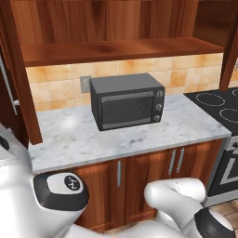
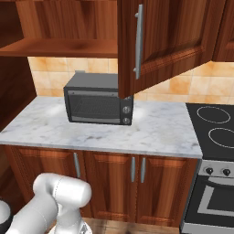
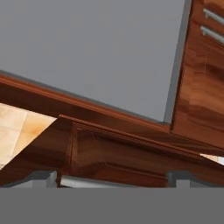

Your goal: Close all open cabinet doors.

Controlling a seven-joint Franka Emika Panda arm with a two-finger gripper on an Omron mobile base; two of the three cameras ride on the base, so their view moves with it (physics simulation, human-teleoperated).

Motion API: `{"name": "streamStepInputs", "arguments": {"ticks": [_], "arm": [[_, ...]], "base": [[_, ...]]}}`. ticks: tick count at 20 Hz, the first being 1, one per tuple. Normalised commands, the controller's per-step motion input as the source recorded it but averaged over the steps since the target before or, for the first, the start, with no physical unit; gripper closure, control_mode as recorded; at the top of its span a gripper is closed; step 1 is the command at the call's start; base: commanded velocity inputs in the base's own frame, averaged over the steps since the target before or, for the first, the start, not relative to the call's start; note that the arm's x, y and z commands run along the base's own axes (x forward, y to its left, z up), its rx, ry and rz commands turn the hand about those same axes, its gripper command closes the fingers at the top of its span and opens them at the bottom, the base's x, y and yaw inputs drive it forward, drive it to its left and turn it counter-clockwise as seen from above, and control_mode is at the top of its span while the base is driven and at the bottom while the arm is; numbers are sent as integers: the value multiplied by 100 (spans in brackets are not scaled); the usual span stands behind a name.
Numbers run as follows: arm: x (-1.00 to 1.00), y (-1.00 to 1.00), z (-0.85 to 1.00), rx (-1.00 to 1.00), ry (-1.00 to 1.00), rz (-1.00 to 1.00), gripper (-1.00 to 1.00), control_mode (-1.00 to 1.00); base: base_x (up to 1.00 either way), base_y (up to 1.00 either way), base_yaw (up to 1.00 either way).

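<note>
No words, brand names or numbers can be read anywhere in these pictures. The toaster oven on the marble counter carries knobs down its front right side, with no legible marks beside them, and the stove to the right of that oven has knobs whose markings are too small to make out
</note>
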Motion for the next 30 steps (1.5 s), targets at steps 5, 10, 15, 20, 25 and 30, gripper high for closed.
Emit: {"name": "streamStepInputs", "arguments": {"ticks": [5,10,15,20,25,30], "arm": [[34,0,0,3,0,-10,-100,-100],[35,0,0,4,0,-10,-100,-100],[34,0,0,2,0,-9,-100,-100],[34,-2,0,2,0,-9,-100,-100],[36,-23,-6,3,0,-8,-100,-100],[40,-35,-2,6,0,-8,-100,-100]], "base": [[0,0,0],[0,0,0],[0,0,0],[0,0,0],[0,0,0],[0,0,0]]}}
